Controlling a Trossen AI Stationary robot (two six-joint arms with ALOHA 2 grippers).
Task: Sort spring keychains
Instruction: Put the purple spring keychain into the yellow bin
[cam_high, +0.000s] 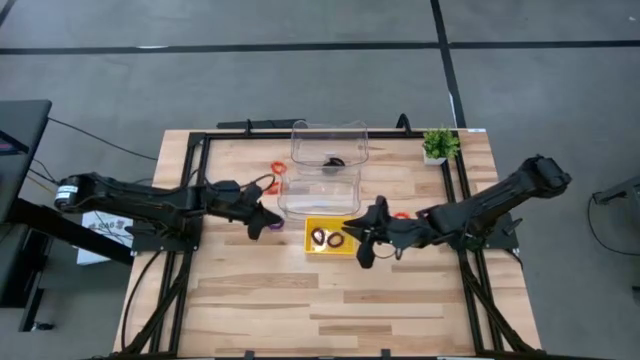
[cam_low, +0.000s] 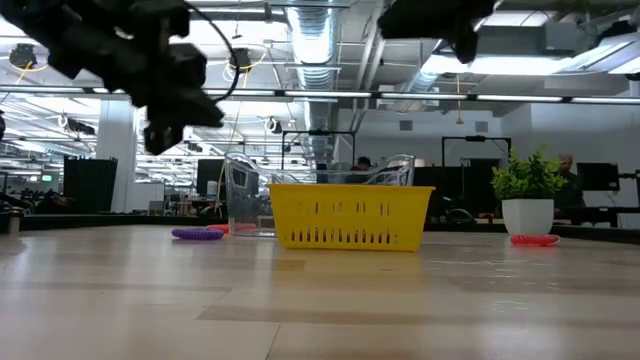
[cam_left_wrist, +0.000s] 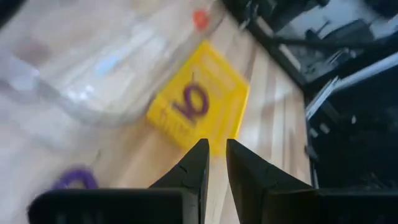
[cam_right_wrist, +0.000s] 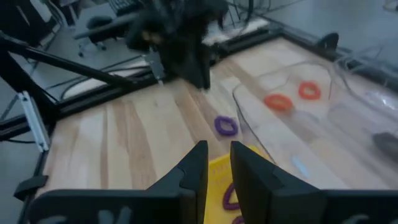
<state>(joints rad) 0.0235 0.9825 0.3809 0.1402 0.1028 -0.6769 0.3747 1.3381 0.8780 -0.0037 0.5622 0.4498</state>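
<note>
Left pincer (cam_high: 272, 221) hangs above the counter (cam_high: 330, 290), just over a purple spring keychain (cam_high: 262, 230) lying on the wood; fingers (cam_left_wrist: 194, 171) stand close with a narrow gap, pinching nothing visible. Right pincer (cam_high: 362, 252) hangs high above the far right corner of the yellow tray (cam_high: 333, 250), fingers (cam_right_wrist: 194, 168) likewise a narrow gap apart, nothing between them.

Two purple keychains (cam_high: 326, 238) lie inside the yellow tray. Low view: the purple one on the counter (cam_low: 198, 234) lies flat, left of the tray (cam_low: 350, 215).

Clear bin (cam_high: 328, 145) at the far side holds a black keychain (cam_high: 335, 161). A second clear bin (cam_high: 320, 192) stands between it and the tray. Orange keychains: one (cam_high: 279, 167) beside the far bin's left wall, one (cam_high: 268, 185) left of the nearer bin, one (cam_high: 401, 215) on the counter right of the tray, near the right arm.

Small potted plant (cam_high: 438, 146) at the far right corner.
</note>
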